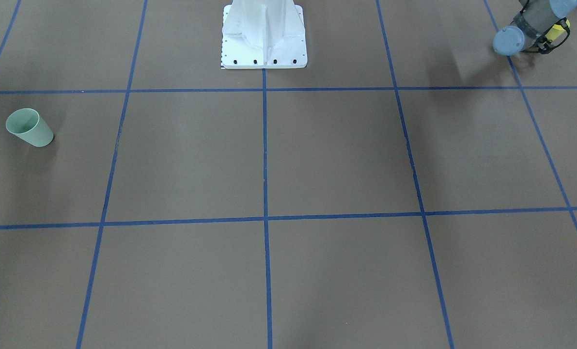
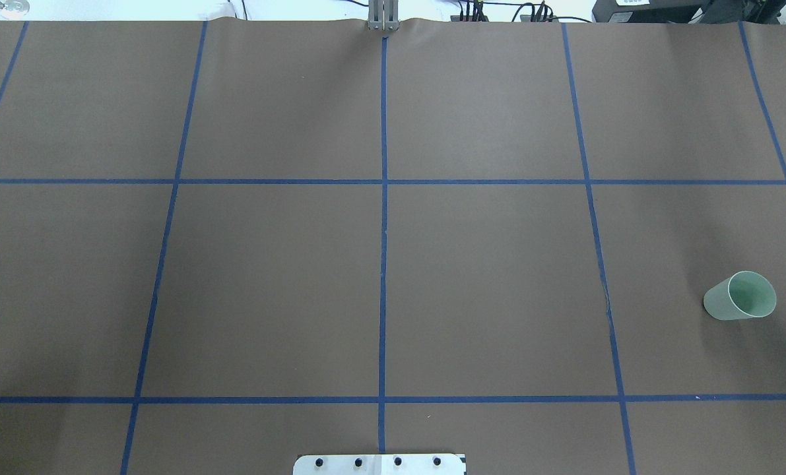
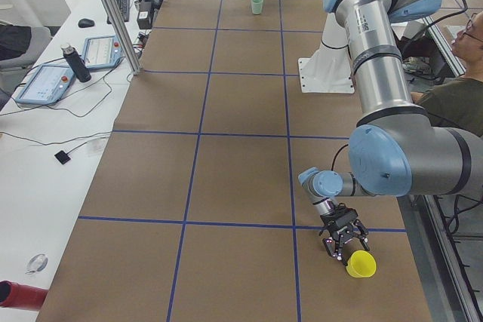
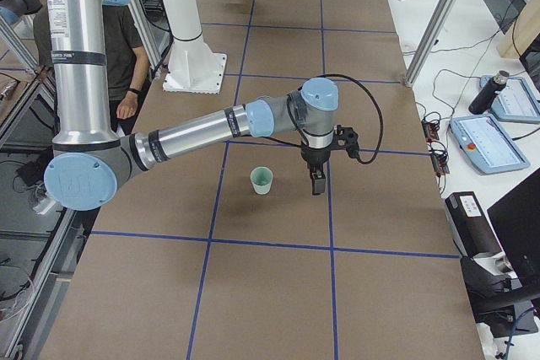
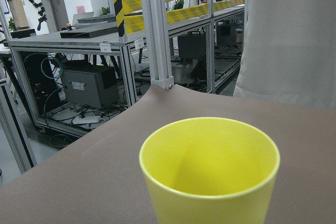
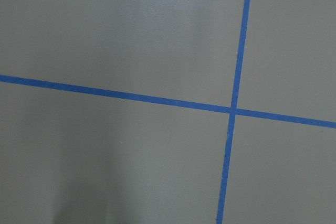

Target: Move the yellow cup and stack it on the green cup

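What matters for my next move is how the yellow cup (image 3: 361,264) sits against the left pincer (image 3: 345,249). In the left side view the cup is right at the fingertips, on the side toward the robot's left end of the tabletop (image 2: 267,284). The left wrist camera looks straight into it: the cup (image 5: 210,171) stands upright, rim up, and fills the lower middle of the view. Its long axis is vertical and the pincer comes at it level, from the side. No finger shows in that wrist view, and the front camera catches only a sliver of yellow behind the arm, but the left pincer is released, not clenched on the cup. I cannot tell whether the cup's base rests on the tabletop. The green cup (image 2: 742,297) stands upright at the opposite end, well apart, with nearly the whole tabletop between the two. The left arm is clearly nearer the yellow cup, and the right arm is nearer the green one. The right pincer (image 4: 316,183) hangs pointing down just beside the green cup (image 4: 262,180), apart from it. Its camera shows only crossed blue tape (image 6: 231,109), but the right pincer is open too. I judge the carry will be long and may need a hand-over
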`<move>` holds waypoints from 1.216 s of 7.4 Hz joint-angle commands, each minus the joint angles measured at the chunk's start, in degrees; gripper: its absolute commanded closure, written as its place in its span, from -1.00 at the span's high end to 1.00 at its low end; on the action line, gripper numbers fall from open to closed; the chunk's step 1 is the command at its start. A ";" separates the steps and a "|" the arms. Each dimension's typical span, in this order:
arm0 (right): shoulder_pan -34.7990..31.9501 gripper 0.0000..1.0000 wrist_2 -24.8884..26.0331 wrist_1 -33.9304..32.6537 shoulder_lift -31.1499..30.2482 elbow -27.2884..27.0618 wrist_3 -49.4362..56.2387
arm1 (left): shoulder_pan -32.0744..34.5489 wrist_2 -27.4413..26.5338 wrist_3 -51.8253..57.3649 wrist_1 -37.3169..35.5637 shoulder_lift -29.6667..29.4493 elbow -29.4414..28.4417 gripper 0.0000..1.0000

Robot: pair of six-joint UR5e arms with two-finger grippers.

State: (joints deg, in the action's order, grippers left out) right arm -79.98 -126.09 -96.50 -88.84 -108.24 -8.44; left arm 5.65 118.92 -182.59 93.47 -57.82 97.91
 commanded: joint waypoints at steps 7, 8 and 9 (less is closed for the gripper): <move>0.00 0.98 0.06 0.00 -0.28 -0.92 -0.09 | -0.73 -0.27 -0.05 2.95 2.45 -0.79 0.98; 0.00 0.98 0.06 0.00 -0.28 -0.92 -0.09 | -0.82 -0.27 -0.22 3.82 2.45 -1.40 0.98; 0.00 0.98 0.06 0.00 -0.28 -1.09 -0.09 | -0.90 -0.36 -0.22 3.92 2.45 -1.67 0.96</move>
State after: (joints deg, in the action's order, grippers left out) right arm -79.98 -126.04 -96.50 -89.12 -109.19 -8.53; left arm 4.86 118.66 -182.73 96.97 -55.37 96.67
